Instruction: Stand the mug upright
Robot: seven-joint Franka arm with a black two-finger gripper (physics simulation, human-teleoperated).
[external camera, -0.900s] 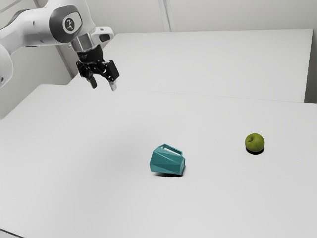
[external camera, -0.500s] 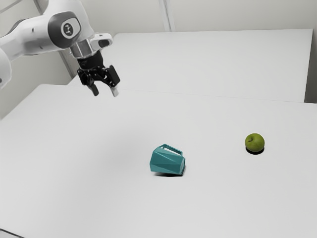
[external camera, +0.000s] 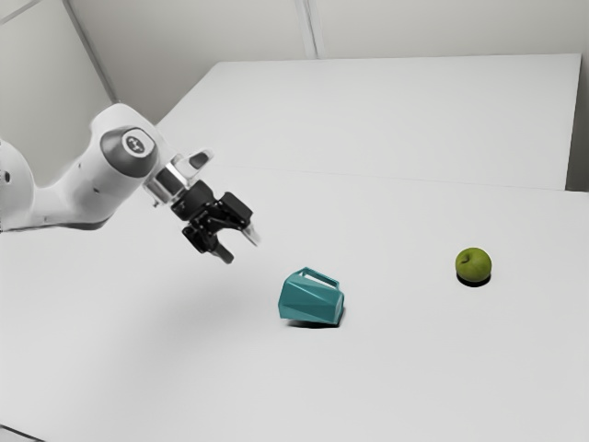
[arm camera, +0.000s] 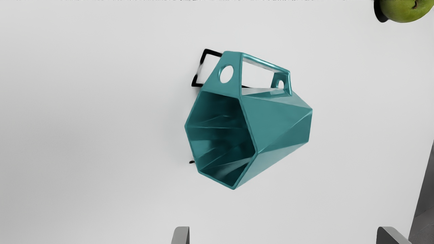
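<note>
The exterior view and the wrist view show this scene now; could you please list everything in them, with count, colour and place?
Mug: one, teal, lying on its side on the table, its mouth toward the exterior view's left.
Apple: one, green, on the table, to the exterior view's right of the mug.
Table: one, white, under both.
Walls: at least two, pale grey, beyond the table.
Arm: one, white and grey, from the exterior view's left.
Fingers: two, grey-tipped, apart, short of the mug.

Open gap between tool (external camera: 239,247) and tipped mug (external camera: 311,301), apple (external camera: 473,264) well apart
</note>
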